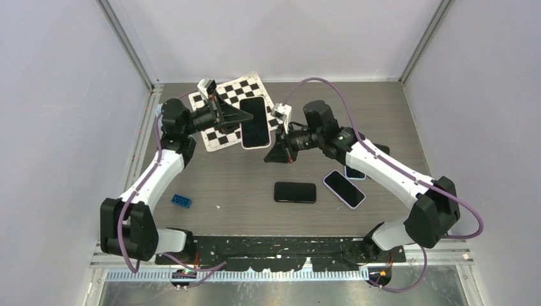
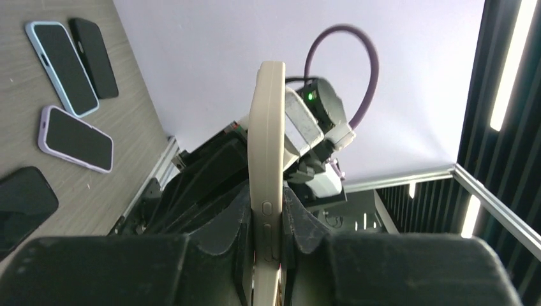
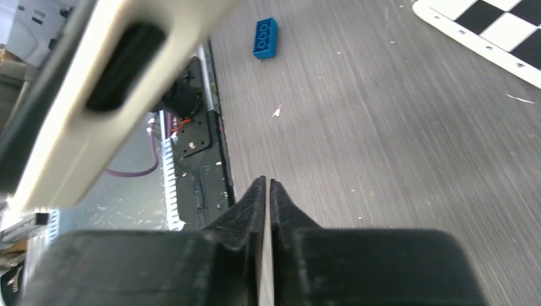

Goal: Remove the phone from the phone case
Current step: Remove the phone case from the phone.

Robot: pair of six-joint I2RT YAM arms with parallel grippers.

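Note:
A phone with a dark screen sits in a cream phone case and is held up above the table. My left gripper is shut on the case's side edge, its fingers pressing either side near the buttons. In the right wrist view the cream case fills the upper left, with a dark oval cutout showing. My right gripper is shut with nothing between its fingers. It hangs just below and to the right of the phone, its tips apart from the case.
On the table lie a black phone, a phone in a lilac case and another phone partly under the right arm. A blue brick lies at the left. A checkerboard sheet lies at the back.

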